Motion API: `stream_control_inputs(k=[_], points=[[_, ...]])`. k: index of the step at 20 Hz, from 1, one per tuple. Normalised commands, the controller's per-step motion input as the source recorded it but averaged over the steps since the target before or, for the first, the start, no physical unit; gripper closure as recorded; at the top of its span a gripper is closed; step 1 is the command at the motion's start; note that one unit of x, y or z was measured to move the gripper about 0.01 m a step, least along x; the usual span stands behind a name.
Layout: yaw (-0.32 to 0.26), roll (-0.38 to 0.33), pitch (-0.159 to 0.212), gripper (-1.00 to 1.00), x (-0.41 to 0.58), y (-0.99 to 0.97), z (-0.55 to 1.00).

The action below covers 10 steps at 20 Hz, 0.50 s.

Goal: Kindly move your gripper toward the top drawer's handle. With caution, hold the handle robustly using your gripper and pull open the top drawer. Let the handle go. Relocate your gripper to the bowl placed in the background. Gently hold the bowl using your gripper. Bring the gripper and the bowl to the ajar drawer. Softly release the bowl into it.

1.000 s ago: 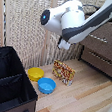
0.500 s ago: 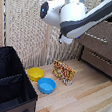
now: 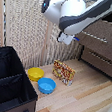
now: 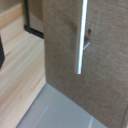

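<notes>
Handle [image 4: 81, 35], slim silvery bar, brown top drawer [image 4: 65, 75]

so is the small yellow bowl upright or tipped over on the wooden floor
Upright. In the exterior view the small round yellow bowl sits flat on the light wooden floor with its open rim facing up, beside the blue bowl.

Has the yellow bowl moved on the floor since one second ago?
No. The yellow bowl lies in the same place, beside the blue bowl and near the black bin, as before.
</notes>
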Motion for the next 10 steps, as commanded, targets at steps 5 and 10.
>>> stream_control_inputs(k=[5, 10], points=[[-0.196, 0.375, 0.038, -1.0, 0.214, 0.15, -0.01], [-0.187, 0.375, 0.031, -1.0, 0.227, 0.16, -0.02]])
